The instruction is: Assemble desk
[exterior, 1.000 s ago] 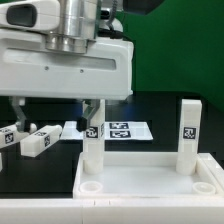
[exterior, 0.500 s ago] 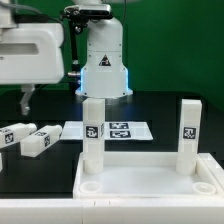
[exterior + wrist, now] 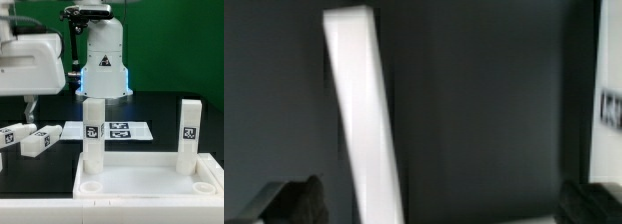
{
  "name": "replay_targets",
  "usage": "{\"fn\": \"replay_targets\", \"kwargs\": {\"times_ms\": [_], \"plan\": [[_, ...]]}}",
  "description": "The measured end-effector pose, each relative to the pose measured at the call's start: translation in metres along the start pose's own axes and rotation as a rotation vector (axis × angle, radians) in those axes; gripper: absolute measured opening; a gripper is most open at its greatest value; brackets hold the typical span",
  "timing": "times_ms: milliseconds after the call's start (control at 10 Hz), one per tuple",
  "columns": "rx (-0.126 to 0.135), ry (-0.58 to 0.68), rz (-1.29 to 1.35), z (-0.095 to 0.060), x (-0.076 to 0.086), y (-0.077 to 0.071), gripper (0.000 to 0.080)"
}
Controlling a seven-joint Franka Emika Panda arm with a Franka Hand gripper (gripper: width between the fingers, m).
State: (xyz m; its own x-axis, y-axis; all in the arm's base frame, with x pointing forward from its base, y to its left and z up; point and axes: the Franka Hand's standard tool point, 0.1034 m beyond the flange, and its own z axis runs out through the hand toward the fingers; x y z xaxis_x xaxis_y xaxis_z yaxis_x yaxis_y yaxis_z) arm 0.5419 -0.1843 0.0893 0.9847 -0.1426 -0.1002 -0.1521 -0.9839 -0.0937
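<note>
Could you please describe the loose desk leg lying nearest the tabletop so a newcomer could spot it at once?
Find the large flat white plastic tabletop in the exterior view's foreground. Toward that view's left, two white square-section tagged legs lie on the black table. Yours is the nearer leg, closest to the tabletop; the farther leg lies at the picture's edge.

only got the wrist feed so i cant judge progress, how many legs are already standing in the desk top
Observer: Two white square-section plastic legs stand upright at the far corners of the large flat white rectangular tabletop.
Operator: near corners?
Observer: Both near round sockets are empty.
Operator: where are the spares
Observer: Two loose legs lie flat off the tabletop, at the exterior view's left.
</note>
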Motion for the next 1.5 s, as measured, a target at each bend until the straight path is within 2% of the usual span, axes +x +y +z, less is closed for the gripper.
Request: {"fn": "replay_targets", "kwargs": {"times_ms": [100, 200, 300, 500, 700, 800, 900, 1100, 1200, 1400, 1500], "plan": [[0.029, -0.101, 0.025, 0.009, -0.014, -0.007, 0.0649], [0.034, -0.161, 0.019, 0.012, -0.018, -0.011, 0.0649], [0.055, -0.234, 0.012, 0.012, -0.020, -0.014, 0.0649], [0.073, -0.316, 0.009, 0.016, -0.019, -0.015, 0.0649], [0.105, -0.518, 0.101, 0.031, -0.044, -0.001, 0.0649], [0.119, -0.635, 0.136, 0.041, -0.060, -0.002, 0.0649], [0.135, -0.731, 0.158, 0.045, -0.069, -0.004, 0.0649], [0.132, -0.735, 0.153, 0.047, -0.063, -0.003, 0.0649], [0.132, -0.744, 0.173, 0.048, -0.065, -0.003, 0.0649], [0.134, -0.847, 0.263, 0.066, -0.087, 0.001, 0.0649], [0.136, -0.873, 0.281, 0.067, -0.090, 0.005, 0.0649]]}}
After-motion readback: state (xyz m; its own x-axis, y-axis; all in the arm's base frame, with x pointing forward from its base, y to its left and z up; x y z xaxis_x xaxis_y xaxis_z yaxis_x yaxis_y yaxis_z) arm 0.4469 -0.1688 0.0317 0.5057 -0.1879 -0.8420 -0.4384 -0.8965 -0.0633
